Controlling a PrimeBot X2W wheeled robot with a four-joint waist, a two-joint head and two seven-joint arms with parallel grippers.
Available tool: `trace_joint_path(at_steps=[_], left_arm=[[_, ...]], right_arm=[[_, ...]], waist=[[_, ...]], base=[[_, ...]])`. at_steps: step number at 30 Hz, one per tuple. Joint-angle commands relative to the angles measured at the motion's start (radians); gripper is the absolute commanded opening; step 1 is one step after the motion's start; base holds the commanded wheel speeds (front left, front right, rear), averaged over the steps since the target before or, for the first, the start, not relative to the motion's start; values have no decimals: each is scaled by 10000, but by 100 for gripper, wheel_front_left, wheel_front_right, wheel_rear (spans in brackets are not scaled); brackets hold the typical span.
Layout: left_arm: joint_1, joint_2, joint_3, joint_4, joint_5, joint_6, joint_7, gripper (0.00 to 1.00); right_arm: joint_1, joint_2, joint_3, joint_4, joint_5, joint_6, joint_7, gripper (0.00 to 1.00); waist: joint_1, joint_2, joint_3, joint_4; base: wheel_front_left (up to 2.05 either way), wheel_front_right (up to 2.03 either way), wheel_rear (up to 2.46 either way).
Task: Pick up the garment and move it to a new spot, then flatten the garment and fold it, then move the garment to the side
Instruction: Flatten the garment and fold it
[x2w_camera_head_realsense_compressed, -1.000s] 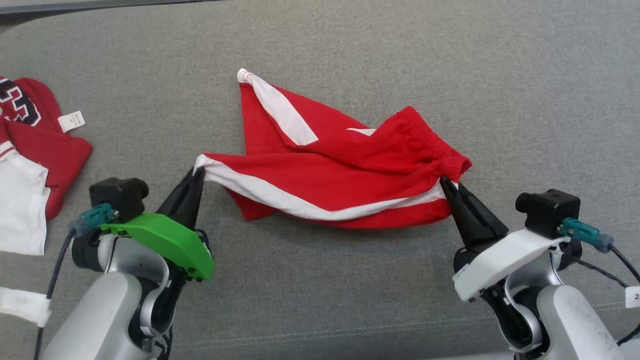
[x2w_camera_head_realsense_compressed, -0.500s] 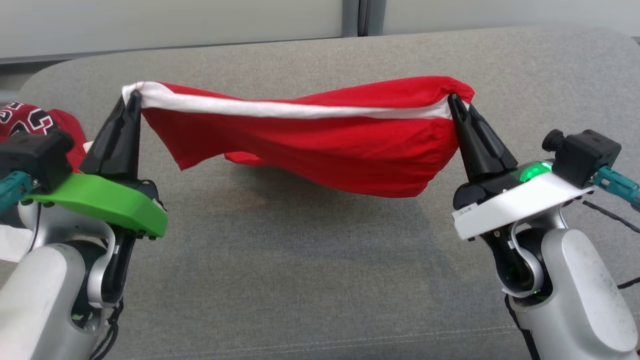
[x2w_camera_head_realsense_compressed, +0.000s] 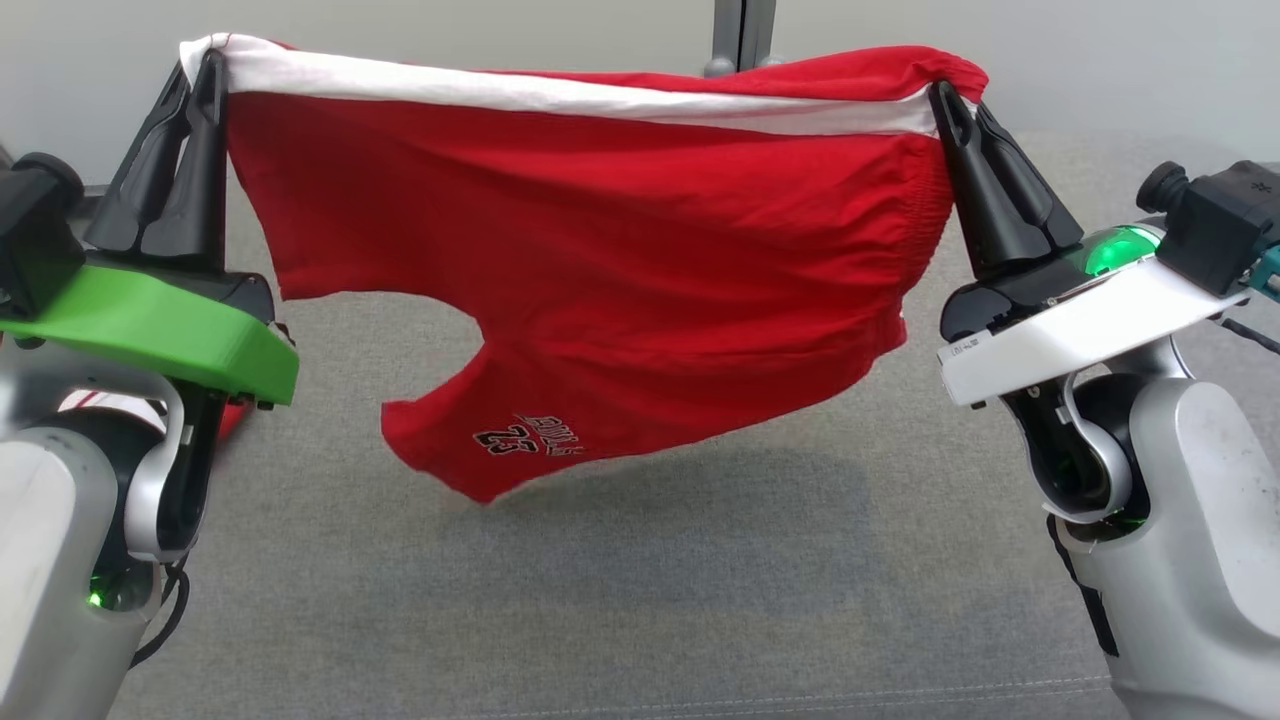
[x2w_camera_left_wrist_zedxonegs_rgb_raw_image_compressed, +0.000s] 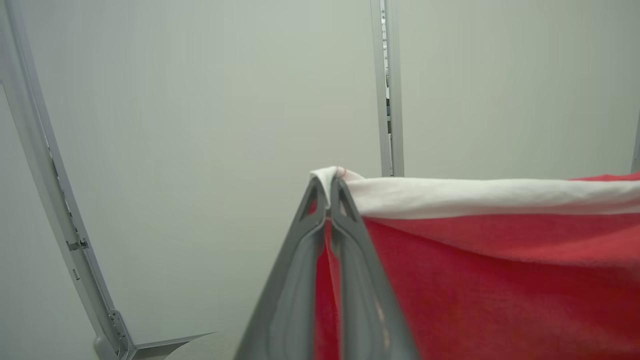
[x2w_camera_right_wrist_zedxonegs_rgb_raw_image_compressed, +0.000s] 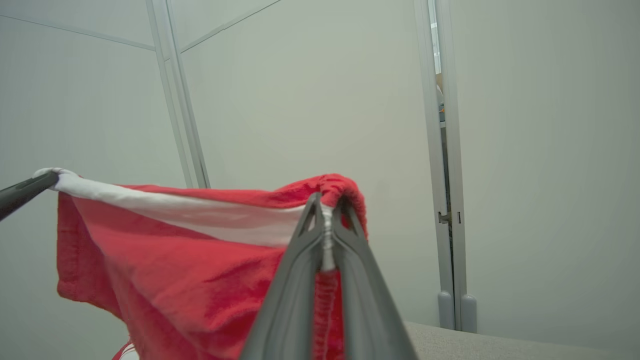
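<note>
The garment is a pair of red shorts with a white side stripe and a small printed logo near one leg hem. It hangs spread in the air between both arms, above the grey table. My left gripper is shut on the white-striped corner at the upper left. My right gripper is shut on the waistband corner at the upper right. In the left wrist view my left gripper pinches the stripe of the garment. In the right wrist view my right gripper clamps the elastic edge of the garment.
A pale wall with a vertical metal post stands behind the table. A bit of another red and white garment peeks out below my left wrist at the table's left side.
Both grippers have risen with the shorts, from table level to high in the air. The shorts have unfurled and hang open. The camera has tilted up, bringing the back wall into view.
</note>
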Motion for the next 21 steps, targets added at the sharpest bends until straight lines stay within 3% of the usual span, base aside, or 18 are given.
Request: trace_joint_path(at_steps=[1,10,18,21], left_arm=[[-143,68,-20,-57,53,78,83,0],[-68,-169,-64,63,-202,80,63,0],[-903,-591,-123,1153,-755,-534,-6,0],[-1745,-928,-91,2196,-1030,-965,-113,0]], right_arm=[[-63,-75,-47,40,34,0,90,0],[40,-169,-15,407,-16,0,170,0],[-1062,-477,281,1337,-175,0,-145,0],[-2015,-522,499,2106,-94,0,-472,0]], waist=[[0,-1,-197,59],[0,-1,-38,-11],[0,-1,492,-35],[0,-1,866,-84]], base=[[0,0,0],[0,0,0],[0,0,0],[0,0,0]])
